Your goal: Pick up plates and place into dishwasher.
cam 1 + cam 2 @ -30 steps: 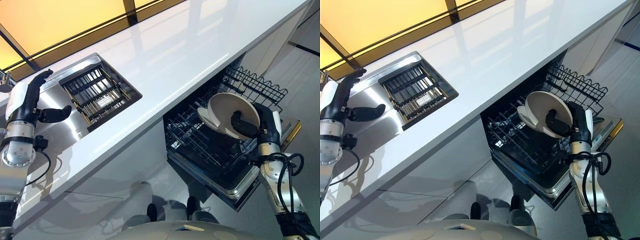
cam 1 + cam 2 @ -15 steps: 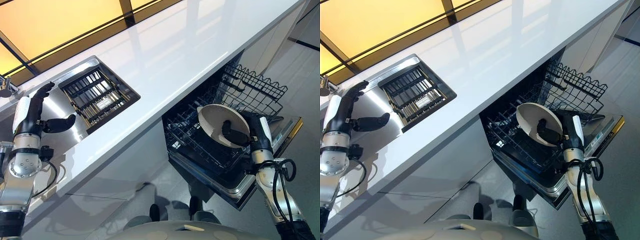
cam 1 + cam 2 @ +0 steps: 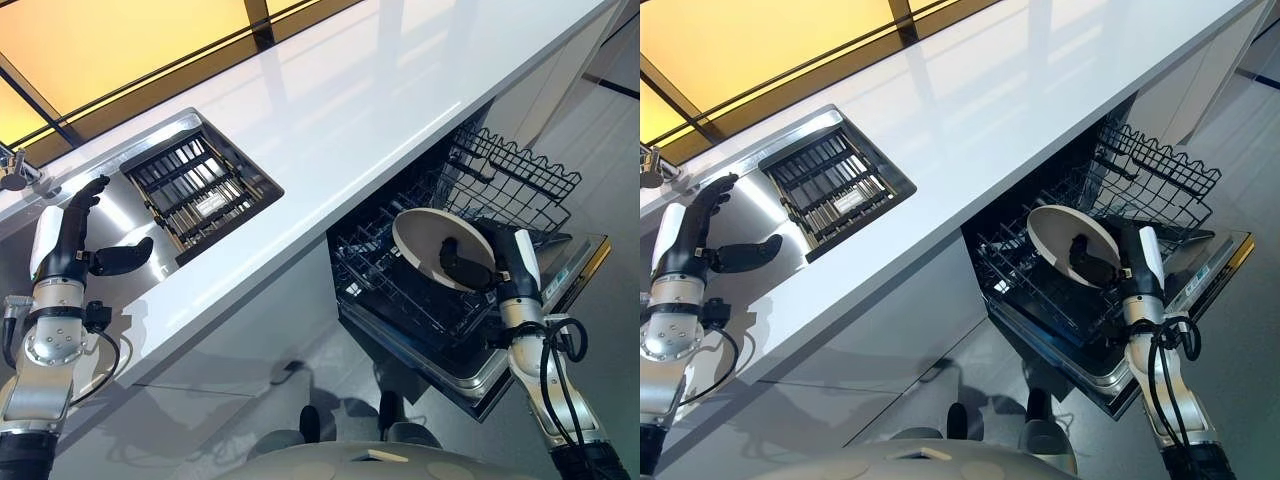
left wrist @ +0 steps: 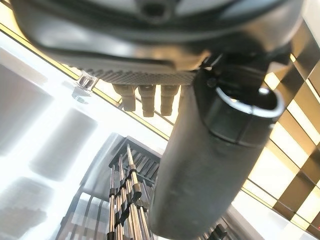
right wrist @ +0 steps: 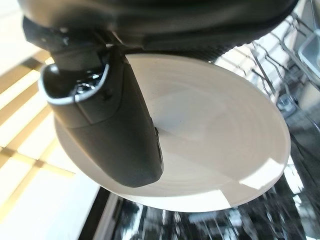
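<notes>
- The scene was a kitchen with a long glossy white worktop (image 3: 330,110) running from lower left to upper right of the frame, pale floor below it and an amber-lit band behind it at upper left.
- Nearest, at lower right of the frame, the right hand (image 3: 478,262) held a pale round plate (image 3: 430,243) over the pulled-out lower rack (image 3: 400,285) of the open dishwasher (image 3: 470,365). In the right wrist view the thumb (image 5: 117,122) lay pressed across the plate's face; the fingers (image 3: 508,248) appeared to wrap behind the rim, so the plate was pinched between them.
- The plate (image 5: 210,150) looked rigid, smooth and glazed, likely ceramic: moderately heavy for a one-sided pinch, slippery under hard pads, and apt to chip if knocked against the wire tines. I judged the rim the right place to hold, thumb on the face and fingers behind, as here, leaving the far edge free to slot between tines.
- It sat tilted, facing partly upward, above the rack; whether its lower edge touched the wires I could not tell.
- At far left of the frame, the left hand (image 3: 78,245) hovered over the steel sink area (image 3: 125,215), fingers straight and relaxed, thumb out, holding nothing.
- Beyond it, a dark slatted drying rack (image 3: 190,190) sat in the sink, with no plates seen in it.
- Farther back at upper right, a second black wire basket (image 3: 510,175) stood raised behind the lower rack.
</notes>
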{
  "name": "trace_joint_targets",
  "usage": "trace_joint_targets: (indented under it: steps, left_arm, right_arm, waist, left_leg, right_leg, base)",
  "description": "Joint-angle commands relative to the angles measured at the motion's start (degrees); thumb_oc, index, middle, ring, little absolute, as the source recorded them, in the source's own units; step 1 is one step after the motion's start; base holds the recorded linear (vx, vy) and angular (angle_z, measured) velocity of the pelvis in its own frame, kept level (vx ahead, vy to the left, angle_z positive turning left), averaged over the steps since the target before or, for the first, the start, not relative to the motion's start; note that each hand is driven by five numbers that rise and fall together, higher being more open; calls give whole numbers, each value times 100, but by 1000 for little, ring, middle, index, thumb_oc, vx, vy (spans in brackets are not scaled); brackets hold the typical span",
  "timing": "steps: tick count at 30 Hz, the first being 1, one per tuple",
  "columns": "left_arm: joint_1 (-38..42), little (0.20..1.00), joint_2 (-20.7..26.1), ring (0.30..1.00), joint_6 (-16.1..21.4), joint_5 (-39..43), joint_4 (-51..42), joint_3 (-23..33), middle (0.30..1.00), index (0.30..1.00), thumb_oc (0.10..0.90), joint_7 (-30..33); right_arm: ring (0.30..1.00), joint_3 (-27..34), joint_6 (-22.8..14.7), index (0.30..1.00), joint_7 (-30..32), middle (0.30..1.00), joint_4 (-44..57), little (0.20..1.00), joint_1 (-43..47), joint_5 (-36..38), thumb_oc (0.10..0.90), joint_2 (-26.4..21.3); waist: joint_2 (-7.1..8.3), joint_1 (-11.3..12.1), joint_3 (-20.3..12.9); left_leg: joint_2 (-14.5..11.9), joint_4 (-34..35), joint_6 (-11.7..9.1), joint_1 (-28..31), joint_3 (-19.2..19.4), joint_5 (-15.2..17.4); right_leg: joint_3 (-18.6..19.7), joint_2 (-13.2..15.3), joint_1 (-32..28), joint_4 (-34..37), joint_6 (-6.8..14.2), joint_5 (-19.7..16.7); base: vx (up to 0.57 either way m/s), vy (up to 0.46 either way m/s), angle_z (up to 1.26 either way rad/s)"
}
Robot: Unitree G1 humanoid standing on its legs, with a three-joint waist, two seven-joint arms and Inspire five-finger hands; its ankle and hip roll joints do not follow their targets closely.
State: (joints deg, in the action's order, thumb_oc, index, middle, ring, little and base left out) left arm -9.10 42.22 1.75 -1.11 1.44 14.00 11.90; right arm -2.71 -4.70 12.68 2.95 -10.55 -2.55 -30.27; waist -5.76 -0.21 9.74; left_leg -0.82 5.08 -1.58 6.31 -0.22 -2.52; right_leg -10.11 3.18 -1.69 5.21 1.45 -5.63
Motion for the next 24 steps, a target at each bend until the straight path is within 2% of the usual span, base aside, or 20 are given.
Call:
trace_joint_targets:
  steps: [1, 16, 24]
  left_arm:
    - [337, 900, 462, 900, 477, 129, -54, 446, 900, 900, 800, 325]
    - [373, 900, 578, 900, 418, 226, -68, 341, 900, 900, 800, 266]
    - [452, 900, 556, 900, 400, 185, -65, 205, 900, 900, 800, 214]
  right_arm:
    - [300, -113, -249, 300, -10, 300, 548, 200, 336, -258, 100, -287]
    - [300, -550, 426, 300, 77, 300, 419, 200, 285, -623, 100, -383]
    - [300, -768, 379, 300, 41, 300, 501, 200, 398, -532, 100, -410]
  waist:
    - [105, -64, -310]
    - [74, -36, -244]
    - [59, 2, -218]
  left_leg:
    - [595, -81, 228, -66, 259, 491]
    - [605, -88, 209, -108, 171, 459]
    - [608, -124, 197, -118, 135, 460]
  right_leg:
    - [-231, -184, -251, -716, 268, 1238]
    - [-241, -180, -219, -801, 250, 1286]
    - [-278, -166, -227, -845, 238, 1310]
  base:
    - [0, 0, 0]
    - [1, -3, 1]
    - [1, -3, 3]
